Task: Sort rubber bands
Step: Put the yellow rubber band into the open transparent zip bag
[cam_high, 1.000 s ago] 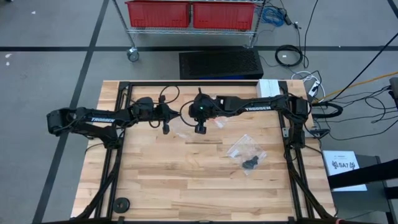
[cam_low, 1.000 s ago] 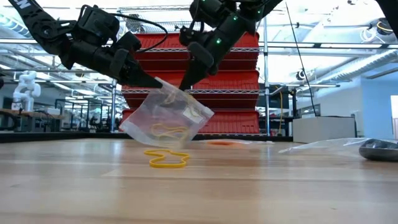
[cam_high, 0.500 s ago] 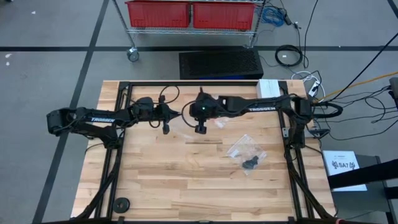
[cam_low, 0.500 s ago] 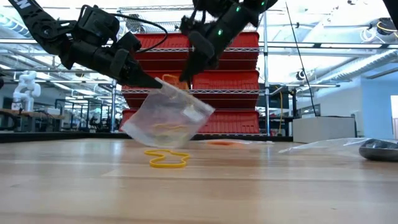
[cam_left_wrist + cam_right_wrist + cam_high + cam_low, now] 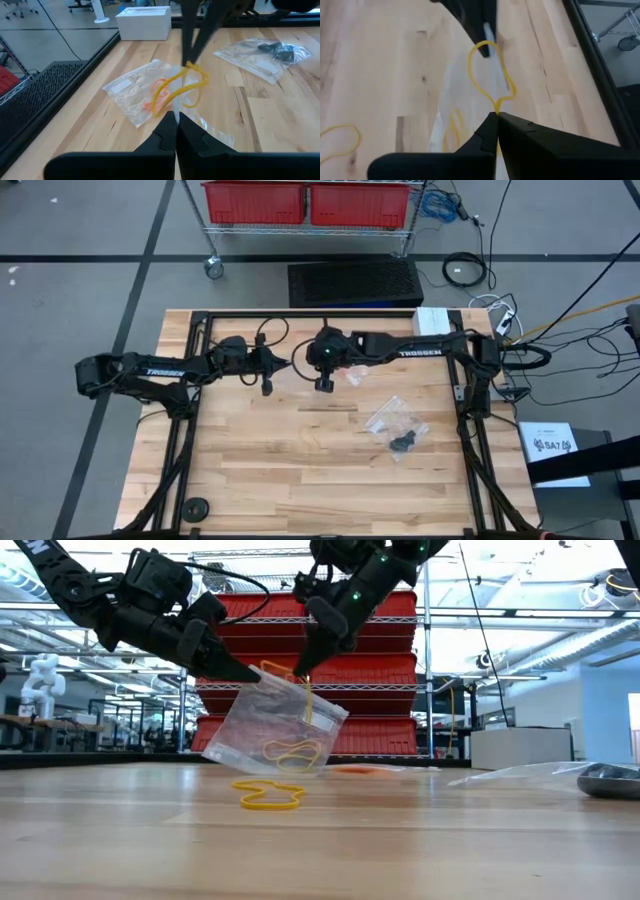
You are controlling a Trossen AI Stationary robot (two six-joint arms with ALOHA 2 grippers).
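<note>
Bag (image 5: 270, 725) pinched by left end effector (image 5: 250, 675) | right end effector (image 5: 496, 116) grips yellow band (image 5: 490, 75) | low and right wrist views only: band on table (image 5: 266, 795)

A workshop floor beyond the tabletop (image 5: 300, 470)

Red bins (image 5: 305, 202) fill a wheeled wire rack (image 5: 214, 240) on grey floor (image 5: 70, 310); a black mat (image 5: 355, 283) lies beside the far edge, cables (image 5: 465, 270) coiled nearby.

White lettering reading "TROSSEN" is showing along the left arm (image 5: 160, 372) at nine o'clock, and again on the right arm (image 5: 415, 353) toward two o'clock. "SA7" is appearing on a white sheet (image 5: 553, 448) at four o'clock.
</note>
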